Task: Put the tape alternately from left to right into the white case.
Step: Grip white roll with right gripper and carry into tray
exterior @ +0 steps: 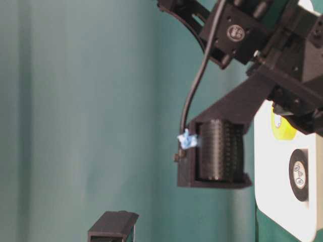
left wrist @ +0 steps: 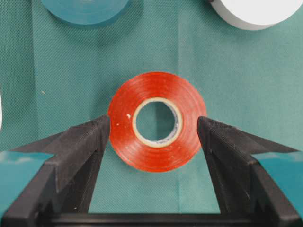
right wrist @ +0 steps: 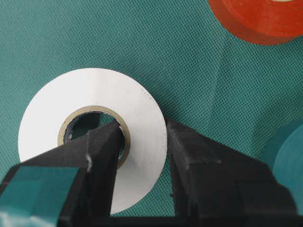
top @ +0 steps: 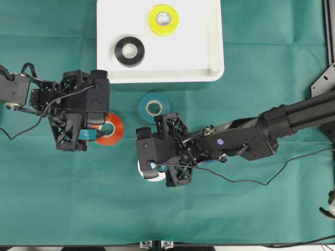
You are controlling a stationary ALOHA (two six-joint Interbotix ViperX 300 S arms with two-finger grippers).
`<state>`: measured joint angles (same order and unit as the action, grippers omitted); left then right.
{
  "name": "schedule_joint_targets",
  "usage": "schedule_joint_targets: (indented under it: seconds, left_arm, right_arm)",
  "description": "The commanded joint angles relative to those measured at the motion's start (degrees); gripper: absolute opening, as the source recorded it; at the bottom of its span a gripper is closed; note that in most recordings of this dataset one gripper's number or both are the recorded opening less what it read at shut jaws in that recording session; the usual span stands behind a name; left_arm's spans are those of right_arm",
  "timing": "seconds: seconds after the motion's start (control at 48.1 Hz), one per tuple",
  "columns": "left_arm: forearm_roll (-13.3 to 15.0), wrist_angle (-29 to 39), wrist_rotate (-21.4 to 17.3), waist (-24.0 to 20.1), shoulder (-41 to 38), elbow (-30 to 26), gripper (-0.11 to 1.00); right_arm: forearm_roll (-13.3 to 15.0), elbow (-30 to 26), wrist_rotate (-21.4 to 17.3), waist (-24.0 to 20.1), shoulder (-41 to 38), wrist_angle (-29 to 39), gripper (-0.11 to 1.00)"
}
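Observation:
The white case (top: 104, 57) lies at the back with a yellow tape roll (top: 163, 20) and a black one (top: 130, 51) in it. On the green cloth lie a teal roll (top: 154, 107), a red roll (top: 116, 130) and a white roll (top: 149, 175). My left gripper (left wrist: 154, 125) is open, its fingers on either side of the red roll (left wrist: 156, 156). My right gripper (right wrist: 142, 127) is shut on the white roll (right wrist: 94, 90), with one finger inside the core and the other outside the rim.
The teal roll (right wrist: 286, 156) lies just beside my right gripper, and the red roll (right wrist: 260, 21) lies ahead of it. A sliver of blue (top: 212, 161) shows under the right arm. Black frame parts (top: 324, 78) stand at the right edge.

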<state>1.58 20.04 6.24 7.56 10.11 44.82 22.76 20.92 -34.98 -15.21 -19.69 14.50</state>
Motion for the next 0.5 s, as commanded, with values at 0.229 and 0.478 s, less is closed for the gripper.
schedule_joint_targets:
  seconds: [0.229, 0.478]
  left_arm:
    - [0.0, -0.26, 0.0, 0.18, 0.7, -0.44, 0.95]
    - [0.0, -0.18, 0.0, 0.18, 0.7, -0.44, 0.95]
  right_arm:
    - [0.26, -0.79, 0.35, -0.18, 9.32, 6.68, 0.32]
    - [1.67, -0.7, 0.35, -0.18, 11.51, 10.2, 0.32]
